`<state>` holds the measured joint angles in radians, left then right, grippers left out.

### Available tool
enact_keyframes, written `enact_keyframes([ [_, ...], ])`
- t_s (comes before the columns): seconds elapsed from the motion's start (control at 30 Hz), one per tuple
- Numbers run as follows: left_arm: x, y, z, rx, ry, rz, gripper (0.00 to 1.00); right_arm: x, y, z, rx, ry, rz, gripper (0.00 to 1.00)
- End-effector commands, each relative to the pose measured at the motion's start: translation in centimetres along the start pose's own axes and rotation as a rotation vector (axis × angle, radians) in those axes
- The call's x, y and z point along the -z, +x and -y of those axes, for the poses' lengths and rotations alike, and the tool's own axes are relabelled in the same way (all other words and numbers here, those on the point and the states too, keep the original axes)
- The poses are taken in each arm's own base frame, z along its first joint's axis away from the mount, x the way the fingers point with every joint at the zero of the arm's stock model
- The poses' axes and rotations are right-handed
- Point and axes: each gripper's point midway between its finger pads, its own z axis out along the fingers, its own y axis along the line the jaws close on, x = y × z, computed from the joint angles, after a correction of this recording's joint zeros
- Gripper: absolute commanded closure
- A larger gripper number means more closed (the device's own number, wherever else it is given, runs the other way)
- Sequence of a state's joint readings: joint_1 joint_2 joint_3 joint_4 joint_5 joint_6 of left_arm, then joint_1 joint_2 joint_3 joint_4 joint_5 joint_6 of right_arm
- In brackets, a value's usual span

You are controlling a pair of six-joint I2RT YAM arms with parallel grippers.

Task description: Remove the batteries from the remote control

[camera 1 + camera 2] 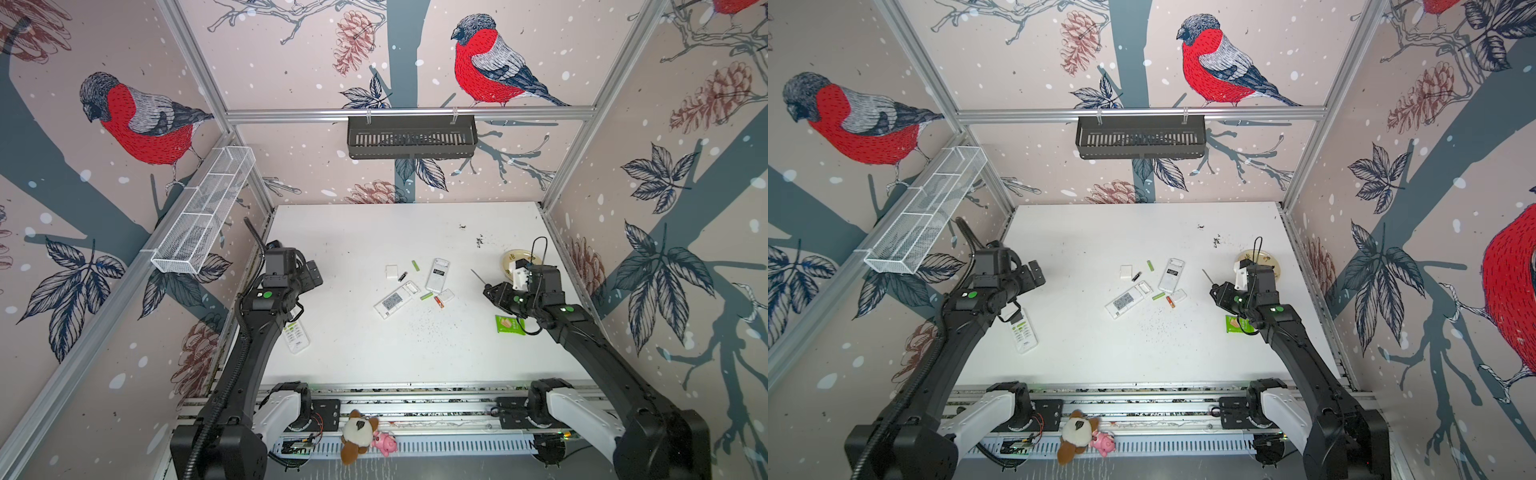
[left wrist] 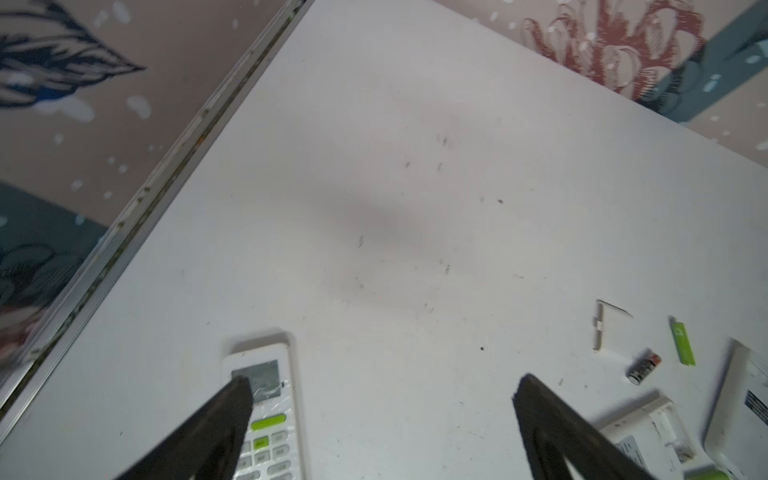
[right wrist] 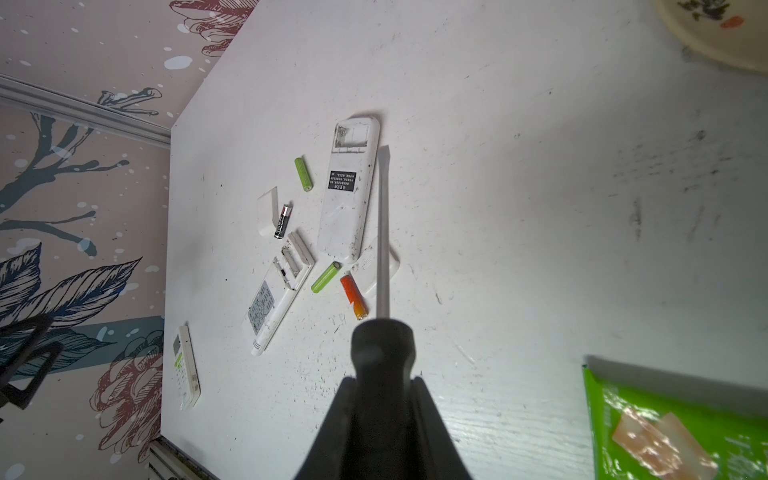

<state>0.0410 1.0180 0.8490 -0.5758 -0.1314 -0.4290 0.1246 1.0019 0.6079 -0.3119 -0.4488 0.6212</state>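
Loose batteries (image 3: 326, 277) could roll

At the table's (image 1: 374, 232) left edge our left gripper (image 2: 382, 386) gapes empty by a face-up remote (image 2: 270, 401); a nudge could push it off. Mid-table, the batteries lie beside two opened remotes (image 3: 347, 208), where the screwdriver (image 3: 383, 232) clamped in our right gripper (image 3: 383, 380) might scatter them.

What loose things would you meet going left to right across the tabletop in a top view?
Button-side-up remote → square white cover → black battery → far green battery → near green battery → orange battery → green packet
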Motion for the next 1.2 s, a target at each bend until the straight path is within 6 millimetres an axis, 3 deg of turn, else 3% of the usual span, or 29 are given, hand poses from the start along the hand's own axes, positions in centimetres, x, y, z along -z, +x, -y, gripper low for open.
enact_keyframes([
  [0.0,-0.3,2.8,-2.5,0.125,-0.086,-0.089,0.01,-0.2,-1.0,-1.4,0.061,-0.044,0.015,1.0],
  [0.1,-1.4,4.2,-3.8,0.158,-0.137,-0.108,0.01,-1.2,-0.9,-1.7,0.102,-0.037,0.012,0.96],
  [0.27,-3.8,5.9,-4.7,0.183,-0.163,-0.193,0.01,-4.6,0.2,-1.0,0.149,0.027,0.059,0.92],
  [0.4,-6.1,7.5,-5.5,0.221,-0.15,-0.275,0.01,-6.2,0.6,1.5,0.108,0.103,0.116,0.88],
  [0.47,-6.8,8.3,-6.0,0.212,-0.169,-0.298,0.01,-6.7,1.2,2.5,0.103,0.122,0.118,0.8],
  [0.6,-7.7,9.4,-7.0,0.223,-0.204,-0.335,0.01,-7.1,2.0,3.7,0.124,0.149,0.088,0.55],
  [0.73,-8.7,10.2,-7.9,0.242,-0.226,-0.37,0.01,-6.5,1.2,3.5,0.149,0.159,0.094,0.36],
  [0.87,-9.6,11.3,-7.8,0.265,-0.188,-0.406,0.01,-4.9,-1.0,1.2,0.195,0.127,0.14,0.24],
  [0.97,-10.2,12.2,-7.9,0.27,-0.187,-0.435,0.02,-3.6,-2.1,-2.3,0.245,0.043,0.169,0.19],
  [1.17,-10.8,13.7,-7.8,0.285,-0.179,-0.49,0.09,-2.7,-1.9,-7.8,0.313,-0.066,0.149,0.17],
])
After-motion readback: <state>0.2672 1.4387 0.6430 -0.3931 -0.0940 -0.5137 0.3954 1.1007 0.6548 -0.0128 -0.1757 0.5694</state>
